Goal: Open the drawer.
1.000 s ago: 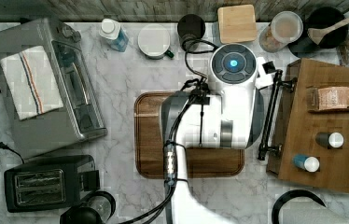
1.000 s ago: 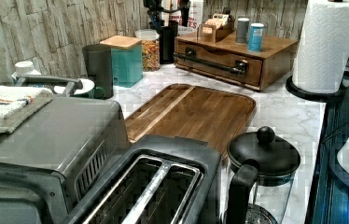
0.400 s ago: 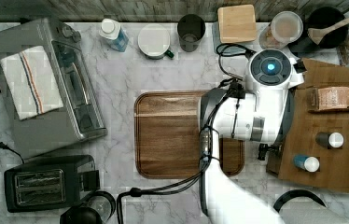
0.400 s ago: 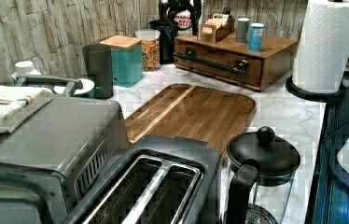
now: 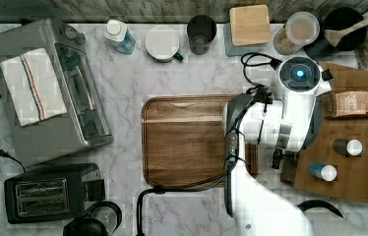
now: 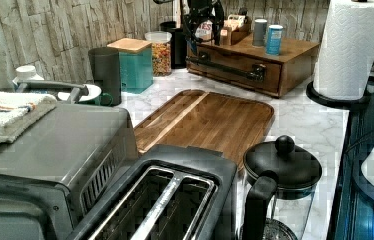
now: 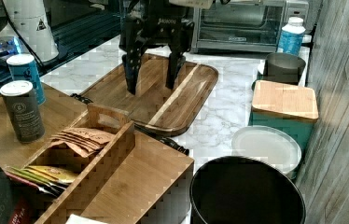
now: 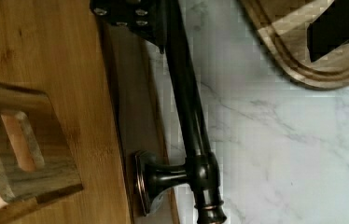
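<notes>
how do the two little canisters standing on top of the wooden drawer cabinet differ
The blue canister has a bright blue wrap, while the dark grey canister is dull grey with pale print. In the right view the grey one stands nearer the wooden caddy; in the left view the blue canister sits nearer the cabinet's front edge than the grey. Both are upright cylinders with white lids.

Kitchen: marble counter (image 5: 172,211), toaster (image 5: 49,196), toaster oven (image 5: 49,88).
</notes>
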Available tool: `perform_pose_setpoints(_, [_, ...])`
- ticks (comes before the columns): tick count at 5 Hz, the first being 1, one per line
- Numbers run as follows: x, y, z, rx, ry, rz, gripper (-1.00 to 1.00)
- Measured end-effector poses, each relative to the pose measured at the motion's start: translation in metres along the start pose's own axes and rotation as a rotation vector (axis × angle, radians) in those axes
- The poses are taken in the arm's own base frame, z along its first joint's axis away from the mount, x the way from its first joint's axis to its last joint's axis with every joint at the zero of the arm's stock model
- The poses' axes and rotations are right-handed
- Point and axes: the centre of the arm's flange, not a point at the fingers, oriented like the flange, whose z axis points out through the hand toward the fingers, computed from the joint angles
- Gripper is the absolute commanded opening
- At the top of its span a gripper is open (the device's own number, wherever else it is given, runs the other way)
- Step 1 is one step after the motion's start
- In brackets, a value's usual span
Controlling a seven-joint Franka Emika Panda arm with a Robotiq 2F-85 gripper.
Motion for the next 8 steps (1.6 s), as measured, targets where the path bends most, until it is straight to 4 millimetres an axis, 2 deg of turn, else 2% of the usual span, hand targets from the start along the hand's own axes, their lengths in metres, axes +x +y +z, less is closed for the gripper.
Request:
perform_pose_setpoints(1, [0.001,0.007,0.011,-0.002,-0.018,-0.073,1.00])
perform_pose_setpoints(2, [0.002,0.008,0.014,0.005,0.015,-0.093,1.00])
perform_pose_setpoints(5, [0.012,0.029,0.015,0.037,0.110,-0.065,1.00])
perform_pose_setpoints(6, [0.014,0.033,0.020,0.051,0.130,-0.045,1.00])
perform_pose_setpoints(8, [0.001,0.023,0.044,0.062,0.076,-0.001,1.00])
